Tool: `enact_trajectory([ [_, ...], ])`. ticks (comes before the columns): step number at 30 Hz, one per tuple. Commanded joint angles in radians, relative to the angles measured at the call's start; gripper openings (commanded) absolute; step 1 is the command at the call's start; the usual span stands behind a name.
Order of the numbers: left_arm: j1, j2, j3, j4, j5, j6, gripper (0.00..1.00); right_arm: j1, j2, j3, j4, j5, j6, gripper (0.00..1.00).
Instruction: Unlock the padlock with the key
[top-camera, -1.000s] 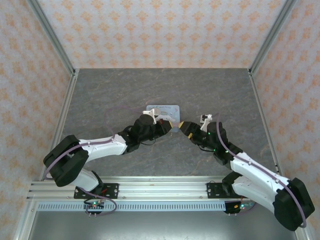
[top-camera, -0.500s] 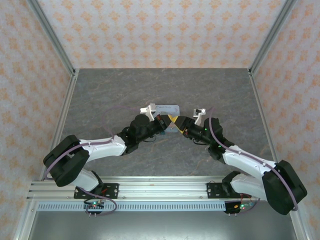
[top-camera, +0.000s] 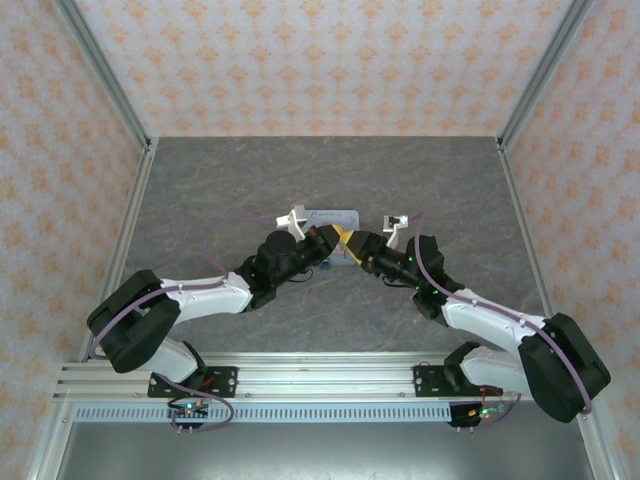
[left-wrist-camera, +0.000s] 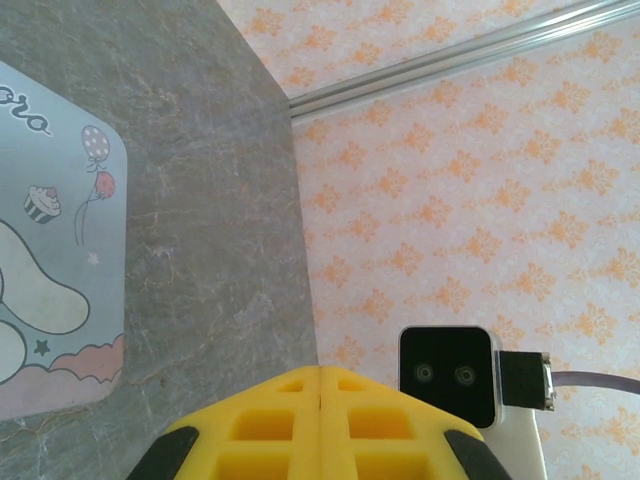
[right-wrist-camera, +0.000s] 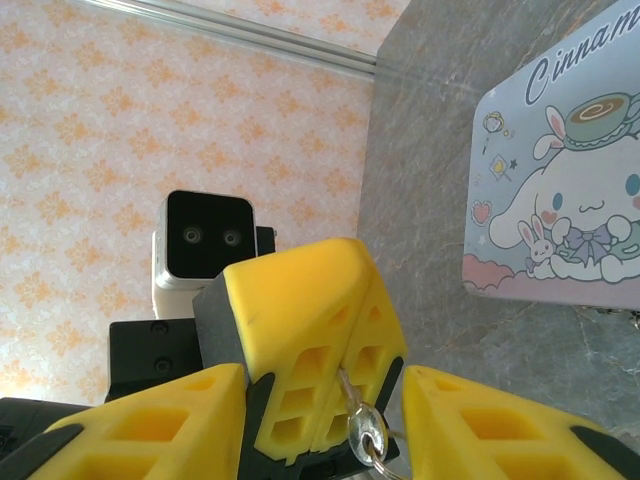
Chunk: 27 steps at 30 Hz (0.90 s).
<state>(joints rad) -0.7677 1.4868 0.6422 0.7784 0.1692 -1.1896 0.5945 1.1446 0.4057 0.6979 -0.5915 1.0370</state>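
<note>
Right arm swung left since a second ago; right gripper (top-camera: 351, 243) meets left gripper (top-camera: 334, 240) at near edge of pastel-blue rectangular tin (top-camera: 328, 214) on grey stone-pattern table (top-camera: 200, 200).
Left wrist: two yellow ribbed fingers (left-wrist-camera: 300, 395) pressed flush.
Right wrist: right jaws apart, straddling left's tips, which pinch one thin silvery key (right-wrist-camera: 366, 430) with ring.

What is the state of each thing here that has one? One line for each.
Left tool: shut, pinching the key.
Right tool: open, fingers either side of the left tool.
Key: held, ring end sticking out.
Tin: lying flat, picture side up.
</note>
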Motion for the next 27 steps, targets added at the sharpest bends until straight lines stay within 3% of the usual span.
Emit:
enact_trajectory([
  [1, -0.001, 0.013, -0.007, 0.074, -0.041, -0.022, 0.0, 0.015, 0.01, 0.01, 0.046, -0.013, 0.001, 0.43],
  [10, -0.001, 0.015, -0.002, 0.068, -0.048, -0.027, 0.0, 0.016, 0.028, 0.007, 0.044, -0.011, 0.004, 0.31],
  [27, -0.003, 0.019, 0.007, 0.079, -0.054, -0.036, 0.0, 0.026, 0.11, 0.0, 0.058, -0.007, 0.003, 0.32],
])
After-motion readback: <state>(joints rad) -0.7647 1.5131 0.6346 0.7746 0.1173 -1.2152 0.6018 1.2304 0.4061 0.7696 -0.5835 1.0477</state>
